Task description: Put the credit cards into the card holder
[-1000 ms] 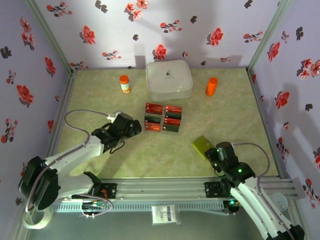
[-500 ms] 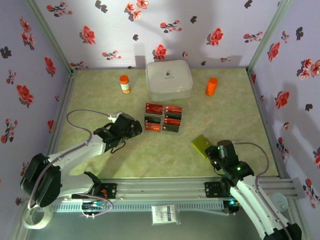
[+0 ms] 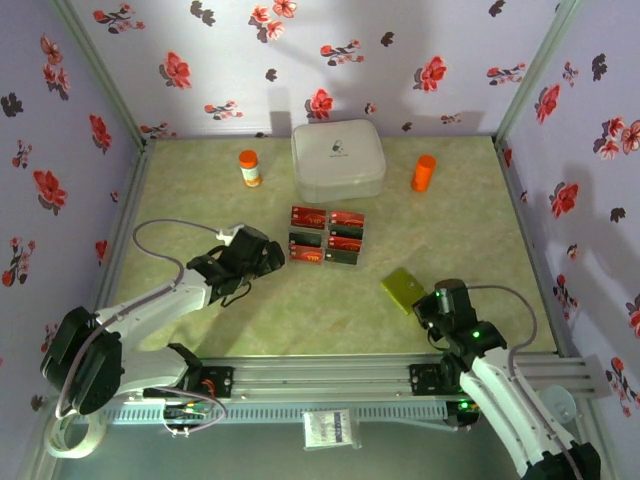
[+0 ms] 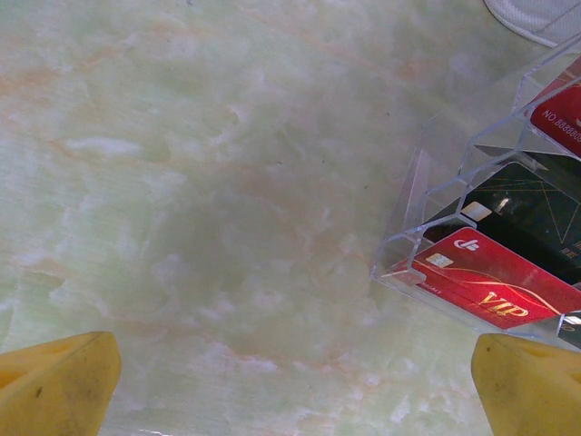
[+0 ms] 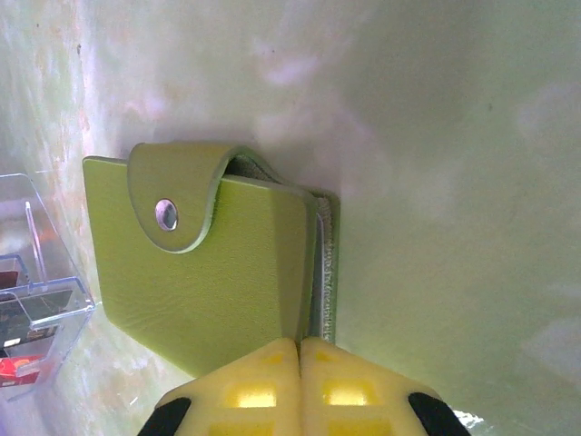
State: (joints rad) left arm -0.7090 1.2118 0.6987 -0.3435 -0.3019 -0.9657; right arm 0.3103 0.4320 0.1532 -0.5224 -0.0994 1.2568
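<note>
The credit cards (image 3: 326, 236), red and dark, lie in a clear compartment tray at mid-table. In the left wrist view a red card (image 4: 495, 286) and a black card (image 4: 526, 213) sit in that tray. My left gripper (image 3: 270, 255) hovers just left of the tray, open wide, with bare table between its yellow fingertips (image 4: 54, 386). The olive-green card holder (image 3: 403, 289) lies flat at the right, its snap flap fastened (image 5: 200, 272). My right gripper (image 3: 427, 305) is shut at its near edge (image 5: 300, 350), the fingertips pinched on the edge of the front cover.
A large white rounded case (image 3: 338, 158) stands at the back centre. An orange bottle with a white label (image 3: 249, 167) is left of it and an orange cylinder (image 3: 424, 172) right of it. Flowered walls enclose the table on three sides.
My right gripper has closed on the card holder's near edge, and the holder has shifted slightly to the left. The left gripper has hardly moved.
</note>
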